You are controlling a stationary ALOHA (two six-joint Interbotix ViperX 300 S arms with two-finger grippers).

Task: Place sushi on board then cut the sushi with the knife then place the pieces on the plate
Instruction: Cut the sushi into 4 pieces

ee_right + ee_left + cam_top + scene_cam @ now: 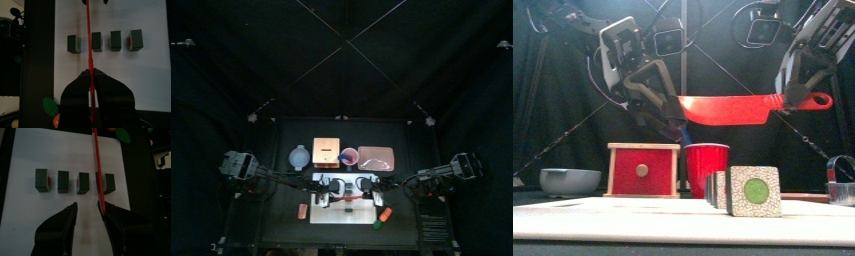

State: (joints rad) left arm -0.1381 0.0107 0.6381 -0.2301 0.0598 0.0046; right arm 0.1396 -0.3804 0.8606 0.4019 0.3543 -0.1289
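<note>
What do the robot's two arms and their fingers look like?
The left arm and right arm are jointed black links with grey outer plates. The left gripper and right gripper each end in two tapering black fingers.

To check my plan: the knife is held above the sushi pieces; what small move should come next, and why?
Probably move the red knife aside with the right pincer: the four sushi pieces already lie apart on the white board, and the left pincer is open.
</note>
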